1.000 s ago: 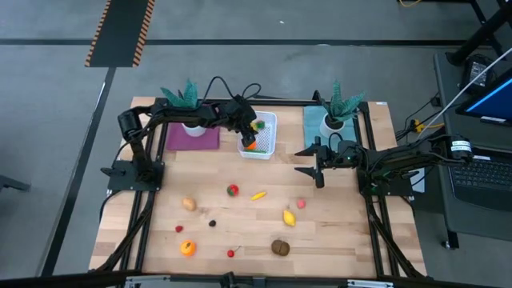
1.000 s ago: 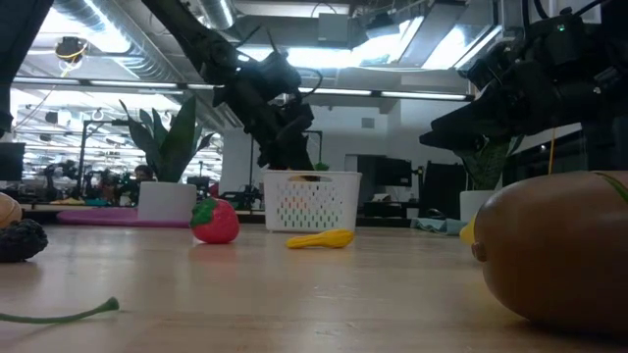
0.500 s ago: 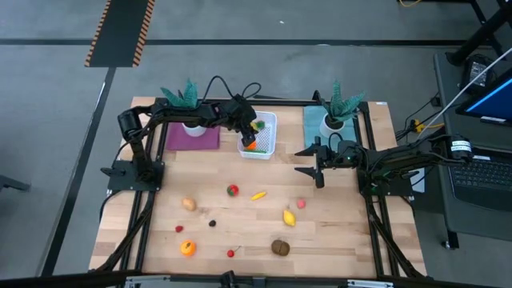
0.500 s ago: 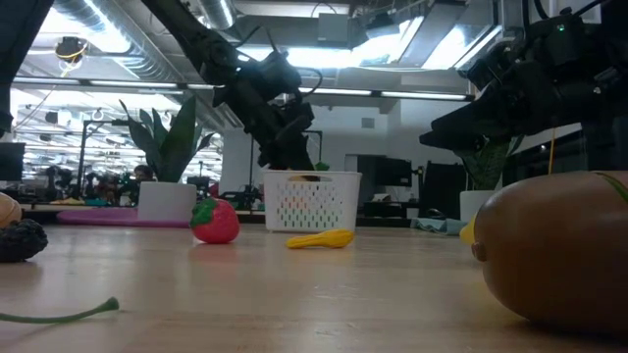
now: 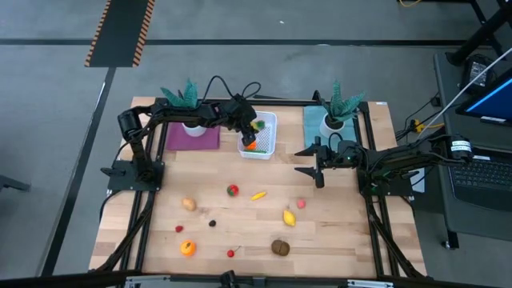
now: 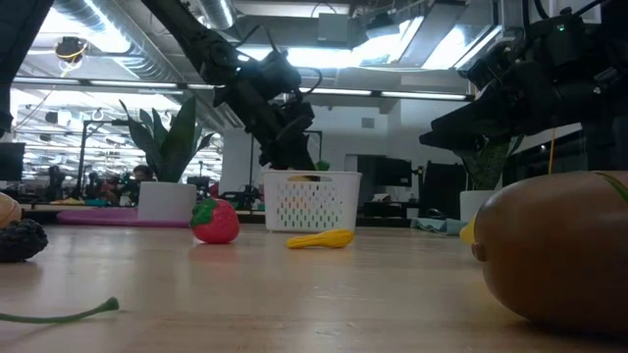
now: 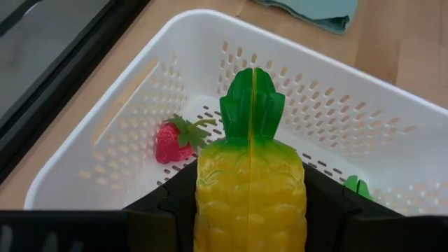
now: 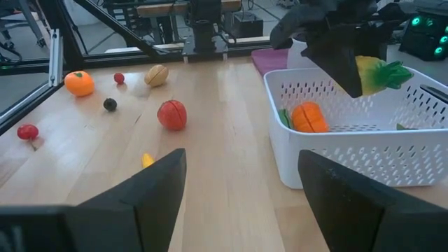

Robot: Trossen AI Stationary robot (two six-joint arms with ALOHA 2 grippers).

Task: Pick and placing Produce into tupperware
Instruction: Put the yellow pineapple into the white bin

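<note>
From above, the left gripper (image 5: 249, 130) hung over the white tub (image 5: 267, 126), reaching across from its post, its fingers clamped on a toy pineapple (image 5: 254, 126). The right gripper (image 5: 308, 162) waited off to the tub's side above the table (image 5: 336, 232), fingers spread and empty. The loose produce lay well short of both, an orange (image 5: 187, 248) farthest out.

At table height the left arm slanted down to the tub's rim, with a strawberry (image 6: 216, 221) and a banana (image 6: 319, 238) nearer the lens.

Past the left fingers, the pineapple stood upright, gripped across its yellow body, leaves pointing away. Beneath it in the tub lay another strawberry (image 7: 170, 141). It looked like hard, hollow, glossy plastic: light and stiff, probably slippery, best held at the ribbed middle.

The right wrist saw the tub with an orange piece (image 8: 309, 117) inside.
</note>
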